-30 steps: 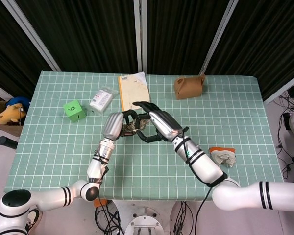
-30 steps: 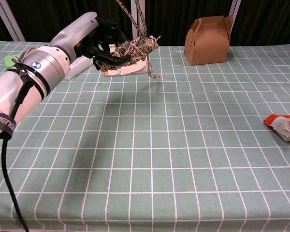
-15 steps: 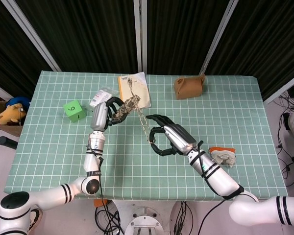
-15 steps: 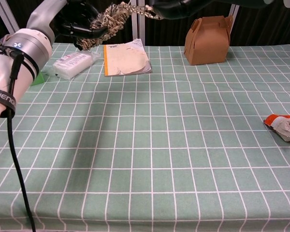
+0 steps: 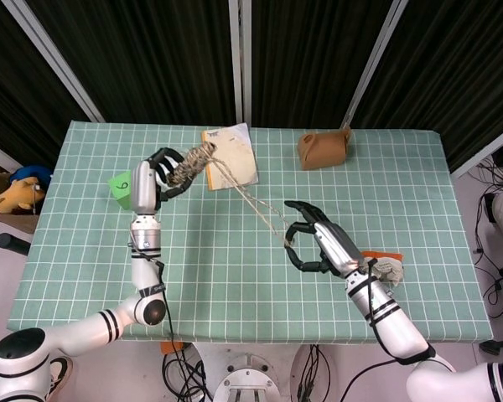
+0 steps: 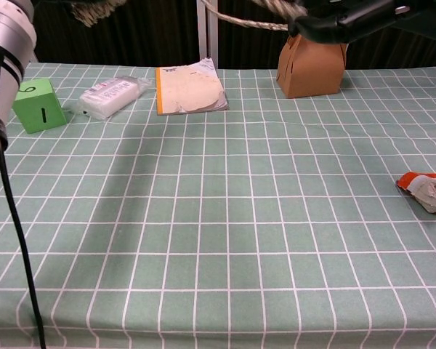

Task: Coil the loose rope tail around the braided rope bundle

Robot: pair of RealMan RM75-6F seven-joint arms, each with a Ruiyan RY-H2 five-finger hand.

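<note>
Braided rope bundle (image 5: 187, 165) gripped in left hand (image 5: 151, 180) above desk (image 5: 235, 276), loose rope tail (image 5: 250, 201) stretched taut to right hand (image 5: 318, 247), fingers clenched on its end, likely tensioned for winding.

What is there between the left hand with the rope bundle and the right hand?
In the head view, only the loose rope tail spans from the braided rope bundle in the left hand to the right hand.

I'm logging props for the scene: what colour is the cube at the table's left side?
The small cube is bright green with a dark marking on its faces, clearest in the chest view.
</note>
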